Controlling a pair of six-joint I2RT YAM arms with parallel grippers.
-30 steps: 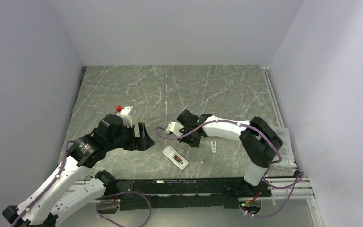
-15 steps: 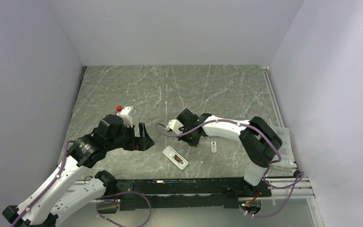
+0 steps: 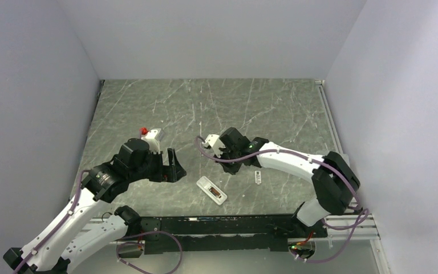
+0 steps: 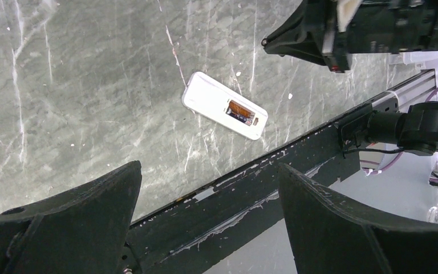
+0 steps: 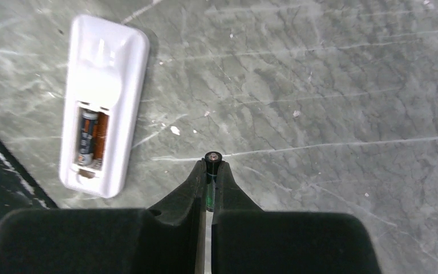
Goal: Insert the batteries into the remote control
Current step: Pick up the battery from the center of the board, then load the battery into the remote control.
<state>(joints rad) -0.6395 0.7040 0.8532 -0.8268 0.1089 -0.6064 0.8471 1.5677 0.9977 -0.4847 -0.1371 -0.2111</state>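
Shows remote [image 3: 211, 190] lying flat near the front edge of the surface [image 3: 262, 108], with one battery [image 5: 87, 137] seated in its orange recess [image 5: 102, 137]. Just beyond, at left, finds left hand [image 4: 208, 171] spread wide and empty. Farther right, catches right hand [image 5: 211, 168] pinching a second battery [image 5: 211, 158] at its fingertips, clear of the remote.

We see top view bright, evenly lit from above; pale walls [image 3: 205, 34] flat, no glare. We find only soft, faint shadows under arms [image 3: 285, 160] on tabletop [image 3: 262, 103]. Left wrist: tabletop sharp, left fingers [image 4: 63, 228] dark, blurred. Right wrist: remote control [image 5: 105, 74] white nearly washed out; small glint on battery [image 5: 211, 157] end; right fingers [image 5: 171, 205] black, soft-focus, detail lost.
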